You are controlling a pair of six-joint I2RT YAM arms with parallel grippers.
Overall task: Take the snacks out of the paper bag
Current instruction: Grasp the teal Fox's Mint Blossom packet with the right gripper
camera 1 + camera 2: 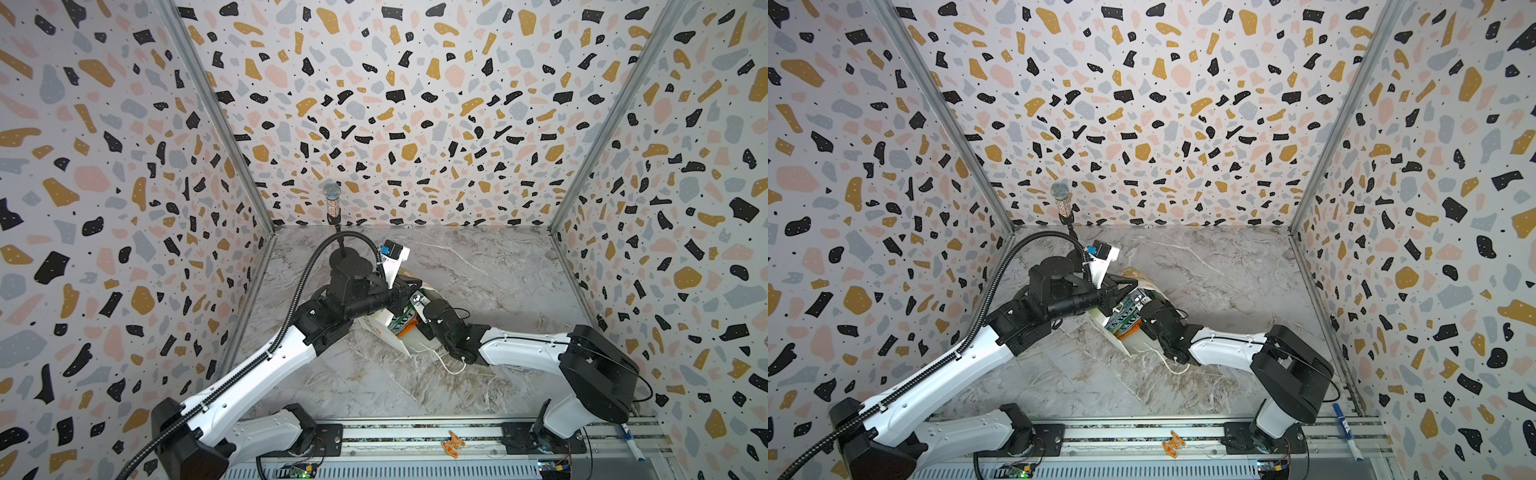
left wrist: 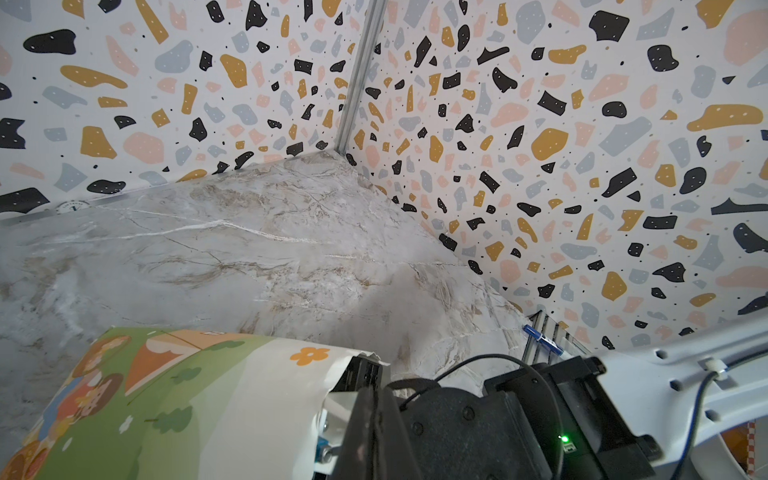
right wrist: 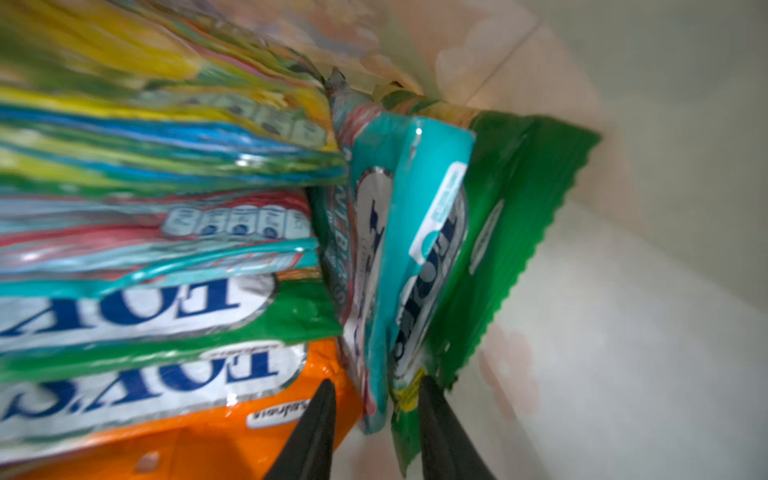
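Note:
The white paper bag [image 1: 409,347] [image 1: 1127,343] lies on its side mid-table, with its mouth toward the right arm. My left gripper [image 2: 365,368] [image 1: 405,286] is shut on the bag's upper rim and holds the printed side [image 2: 187,395] up. The snacks [image 1: 401,324] [image 1: 1125,320] show in the mouth. My right gripper [image 3: 374,386] is inside the bag, part open around the near edges of a teal packet [image 3: 399,166] and a green packet [image 3: 519,199] standing on edge. Beside them lies a stack of several packets with an orange one [image 3: 208,449] at its near side.
The bag's white cord handle [image 1: 446,365] trails on the marble table. A microphone on a stand [image 1: 331,195] rises at the back left. On the front rail lie a blue marker [image 1: 627,434] and a small orange piece [image 1: 453,444]. Patterned walls close three sides.

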